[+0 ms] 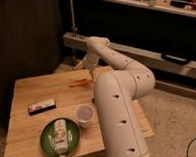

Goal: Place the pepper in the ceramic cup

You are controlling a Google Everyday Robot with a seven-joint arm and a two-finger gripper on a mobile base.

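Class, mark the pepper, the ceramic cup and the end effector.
pepper [80,82]: camera view, middle of body.
ceramic cup [83,123]: camera view, front wall.
end effector [88,70]: camera view, between fingertips, above pepper.

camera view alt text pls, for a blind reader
A white robot arm reaches over a wooden table, its open gripper just above an orange pepper near the far edge. Nearer, a ceramic cup stands beside a green plate holding a bottle.

Light wooden table [31,86]. Carries an orange pepper [80,83] near the far edge, a flat dark packet [41,106] at left, a ceramic cup [84,113] mid-table, a green plate [44,140] just beside it. Gripper [86,65] above the far edge, near the pepper.
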